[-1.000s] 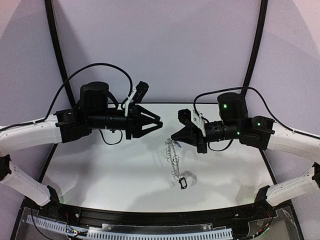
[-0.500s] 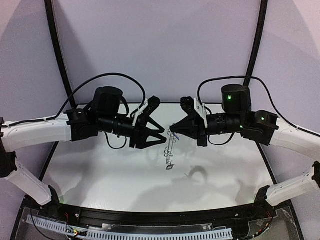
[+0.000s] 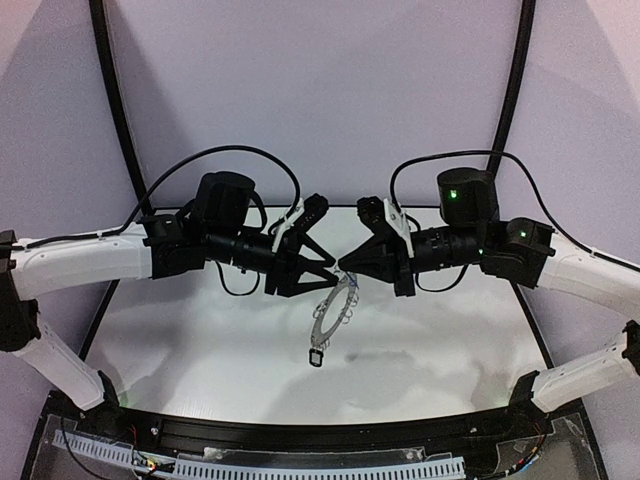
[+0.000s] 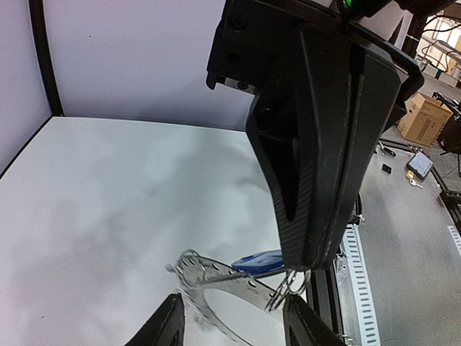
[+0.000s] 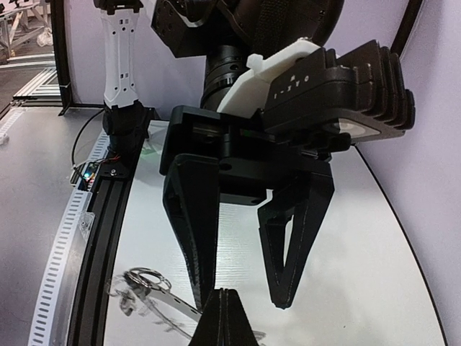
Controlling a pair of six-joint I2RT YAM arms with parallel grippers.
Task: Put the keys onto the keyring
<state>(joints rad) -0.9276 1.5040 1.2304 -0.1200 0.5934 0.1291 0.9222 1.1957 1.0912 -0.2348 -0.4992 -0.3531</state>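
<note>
Grey metal keyring (image 4: 216, 272), flat, perforated

Soft, even light from above washes the white table (image 3: 200, 340), leaving only faint grey smudges of shadow. The keyring (image 3: 320, 318) glints thinly and looks slightly blurred from overhead; in the left wrist view its near rim appears out of focus.

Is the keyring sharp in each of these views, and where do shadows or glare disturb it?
Top external: the keyring, hanging from the right gripper, is small and thin but fairly sharp, and soft grey shadows lie on the table below it. Left wrist: its band is slightly blurred. Right wrist: it almost blends into the glossy table, and the left gripper fills the view.
</note>
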